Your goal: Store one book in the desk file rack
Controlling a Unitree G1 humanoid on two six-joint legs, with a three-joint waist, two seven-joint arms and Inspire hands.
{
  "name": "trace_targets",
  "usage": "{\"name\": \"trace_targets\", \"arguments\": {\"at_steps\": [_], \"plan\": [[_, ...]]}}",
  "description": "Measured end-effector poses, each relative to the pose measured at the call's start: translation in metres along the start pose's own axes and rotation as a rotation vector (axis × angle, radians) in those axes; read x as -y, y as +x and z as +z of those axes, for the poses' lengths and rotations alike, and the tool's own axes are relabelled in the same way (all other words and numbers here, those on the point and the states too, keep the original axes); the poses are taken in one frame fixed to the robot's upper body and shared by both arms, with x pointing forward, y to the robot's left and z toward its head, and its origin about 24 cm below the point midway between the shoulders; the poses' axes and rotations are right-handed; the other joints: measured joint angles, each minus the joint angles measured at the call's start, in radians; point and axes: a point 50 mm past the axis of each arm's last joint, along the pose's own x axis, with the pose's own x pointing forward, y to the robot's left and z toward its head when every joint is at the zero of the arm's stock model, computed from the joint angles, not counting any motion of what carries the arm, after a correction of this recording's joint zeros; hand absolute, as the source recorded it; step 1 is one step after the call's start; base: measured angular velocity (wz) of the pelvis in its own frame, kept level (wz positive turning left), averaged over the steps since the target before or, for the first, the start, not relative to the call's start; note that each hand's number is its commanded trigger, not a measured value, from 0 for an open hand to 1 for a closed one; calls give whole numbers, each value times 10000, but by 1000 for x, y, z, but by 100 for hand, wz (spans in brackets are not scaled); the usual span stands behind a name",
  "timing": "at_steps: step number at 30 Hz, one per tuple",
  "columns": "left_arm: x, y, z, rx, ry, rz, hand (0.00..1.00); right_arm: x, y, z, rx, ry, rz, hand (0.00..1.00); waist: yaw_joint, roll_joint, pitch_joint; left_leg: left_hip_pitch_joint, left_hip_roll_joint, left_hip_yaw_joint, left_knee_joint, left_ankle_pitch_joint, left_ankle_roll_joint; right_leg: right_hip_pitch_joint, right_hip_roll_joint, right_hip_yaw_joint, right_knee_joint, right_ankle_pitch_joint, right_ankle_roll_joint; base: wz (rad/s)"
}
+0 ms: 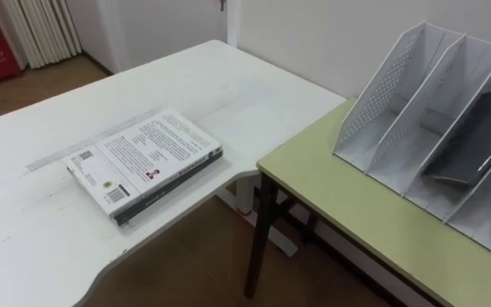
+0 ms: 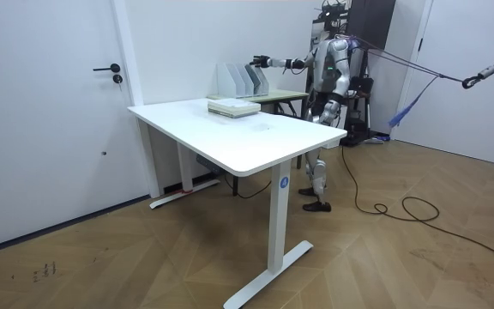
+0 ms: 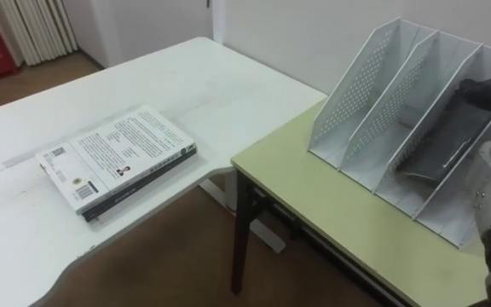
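Two tables stand here: one white desk (image 1: 228, 85) and one green-topped table (image 1: 339, 200). One file rack (image 1: 382, 85) sits there. Three books show: one stack of two (image 1: 143, 158) and one dark book (image 3: 441, 145)

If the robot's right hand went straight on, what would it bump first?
Probably the dark book leaning in the rack, just ahead of the right hand; depth is unclear.
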Motion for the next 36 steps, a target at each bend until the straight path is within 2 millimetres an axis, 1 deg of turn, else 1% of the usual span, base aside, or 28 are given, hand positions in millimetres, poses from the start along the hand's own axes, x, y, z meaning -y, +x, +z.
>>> {"name": "trace_targets", "arguments": {"at_steps": [6, 9, 11, 14, 16, 17, 20, 22, 24, 26, 27, 29, 30, 31, 32, 33, 34, 35, 36], "plan": [[0, 0, 0, 77, -172, 138, 0, -3, -1, 8, 11, 603, 39, 0, -20, 3, 3, -1, 1, 49, 0, 0, 0, 47, -14, -48, 0, 0, 0, 0], [0, 1, 2, 176, -145, 137, 0, -5, -2, 19, 409, 964, 87, 0, -18, 6, 4, 2, 1, 64, 3, 0, 0, 38, -16, -43, -6, -2, 4, 0], [0, 1, 3, 237, -117, 140, 0, -7, -5, 33, 953, 1345, 196, 0, -13, 13, 7, -14, 3, 92, 0, 0, 0, 6, -5, 9, -1, -3, 4, -4], [-1, 0, 4, 242, -67, 170, 0, -9, -9, 47, 1519, 1761, 341, 0, -14, 11, 8, -17, 9, 121, -15, 0, 0, 0, 0, 23, -3, -3, 4, -1], [-1, 0, 4, 261, -60, 192, 0, -11, -15, 61, 1992, 2296, 565, 0, -19, -1, 15, -14, 12, 134, -51, 0, -1, -11, 3, 29, -7, -3, 4, 0], [-2, 0, 4, 270, -43, 204, 0, -12, -17, 67, 2261, 2479, 665, 0, -25, -29, 31, -12, 12, 134, -56, 0, -1, -12, 6, 35, -10, -3, 4, 0], [-3, 0, 6, 316, -10, 315, 0, -14, -23, 77, 2696, 2803, 782, 0, -6, -113, 68, -25, 21, 149, -63, 0, -1, -39, 28, 84, -11, -3, 3, 0], [-2, 1, 7, 326, 9, 330, 0, -14, -27, 82, 2975, 2954, 923, 0, 10, -121, 65, -21, 21, 188, -63, 0, -1, -57, 32, 129, -12, -3, 4, -5], [-3, 1, 6, 283, 78, 370, 0, -14, -35, 86, 3465, 2910, 1117, 0, 49, -119, 63, 12, 23, 222, -61, 0, -1, -55, 40, 182, -15, -2, 4, -6], [-3, 2, 7, 277, 70, 389, 0, -12, -49, 90, 4261, 2799, 1486, 0, 38, -118, 60, 15, 29, 239, -73, -1, -1, -46, 51, 262, -13, -2, 3, -5], [-3, 2, 7, 276, 68, 394, 0, -13, -53, 90, 4409, 2787, 1674, 0, 49, -112, 61, 27, 35, 263, -87, -1, -1, -52, 61, 316, -10, -1, 2, -13], [-5, 1, 4, 201, 57, 497, 0, -18, -70, 88, 4876, 2566, 2841, 0, 34, -84, 33, 101, 65, 374, -124, -1, -2, -44, 85, 367, -1, 7, -10, -13], [-6, 1, 2, 142, 18, 554, 0, -18, -74, 88, 4983, 2543, 3164, 0, 31, -84, 32, 114, 67, 392, -129, -1, -2, -44, 87, 373, 7, 8, -10, -8], [-6, 1, 2, 115, 14, 635, 0, -20, -84, 85, 5127, 2490, 3839, 0, 31, -67, 40, 155, 76, 421, -138, -1, -2, -36, 93, 385, 24, 11, -16, -9], [-6, 2, 2, 126, 7, 710, 0, -24, -92, 81, 5163, 2376, 4561, 0, 12, -39, 41, 191, 89, 482, -138, -1, -3, -9, 93, 395, 19, 25, -26, -11], [-7, 1, -1, 47, -30, 760, 0, -26, -96, 78, 5137, 2289, 4960, 0, 2, -32, 42, 209, 119, 517, -145, -2, -4, -2, 100, 447, 5, 42, -29, -11], [-7, 0, -1, 82, -3, 766, 0, -29, -102, 70, 4883, 2263, 5826, 0, 22, -15, 45, 231, 189, 589, -169, -5, -9, 22, 97, 535, -22, 69, -30, -12], [-7, 0, -1, 146, 25, 775, 0, -32, -109, 62, 4554, 2247, 6784, 0, 22, -12, 47, 246, 200, 617, -168, -7, -12, 20, 85, 590, -19, 80, -29, -10], [-8, 0, -1, 147, 31, 780, 0, -34, -112, 57, 4355, 2260, 7289, 0, 3, -11, 47, 246, 201, 615, -168, -8, -13, 13, 81, 591, -11, 85, -30, -5]]}}
